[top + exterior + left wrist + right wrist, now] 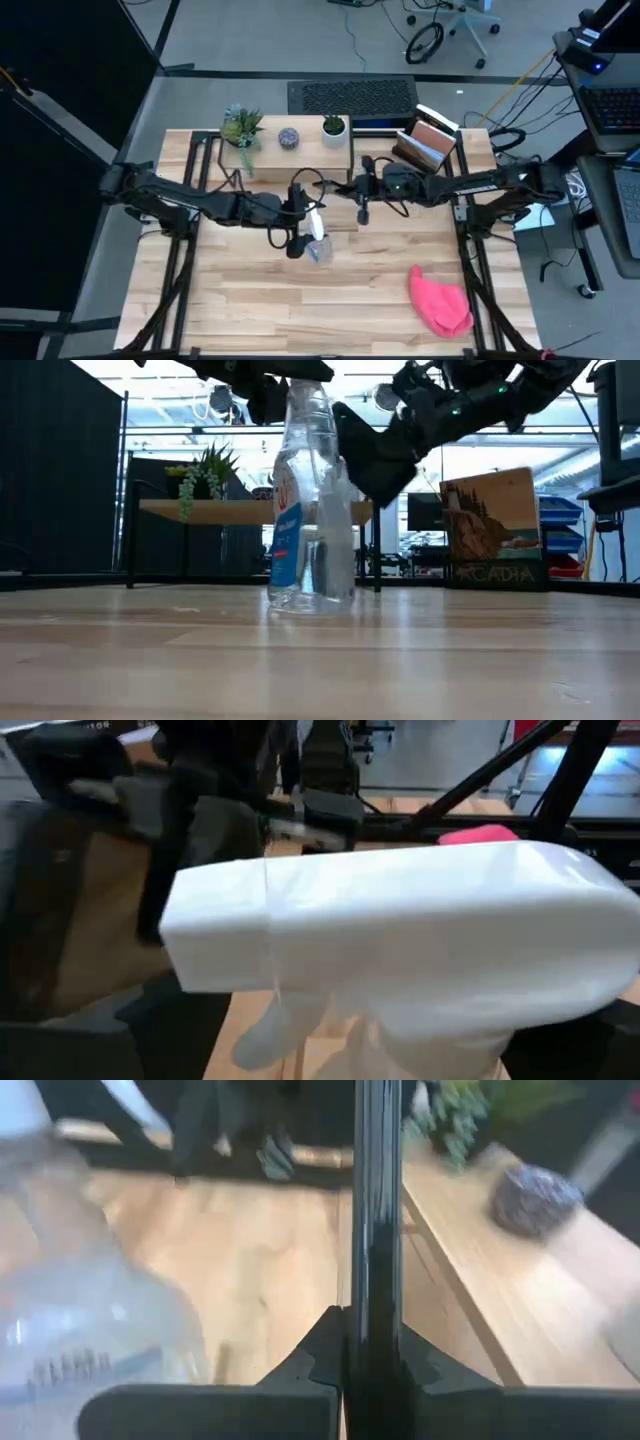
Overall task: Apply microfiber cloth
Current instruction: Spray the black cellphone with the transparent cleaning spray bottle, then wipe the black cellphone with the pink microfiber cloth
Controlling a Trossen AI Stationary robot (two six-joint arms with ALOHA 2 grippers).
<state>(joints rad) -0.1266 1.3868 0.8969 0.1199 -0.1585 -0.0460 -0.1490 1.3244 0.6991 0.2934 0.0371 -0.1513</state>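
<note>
Here the microfiber cloth (440,303) lies diagonal — left gripper (297,243) clamps spray bottle (318,247); right gripper (362,210) clamps smartphone (375,1250).

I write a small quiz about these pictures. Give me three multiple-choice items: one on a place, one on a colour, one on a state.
1. Where is the microfiber cloth?
A. In the left gripper
B. On the table's front part, on the right arm's side
C. Draped over the bottle

2. What colour is most of the spray bottle's label?
A. Green
B. Yellow
C. Blue

3. How is the spray bottle?
A. Upright on the table
B. Lying on its side
C. Lifted in the air

Answers:
1 B: the microfiber cloth lies on the table, apart from the left gripper and the right gripper, which are near the bottle.
2 C: the low view shows a blue label.
3 A: the spray bottle stands with its base on the wood.
</note>
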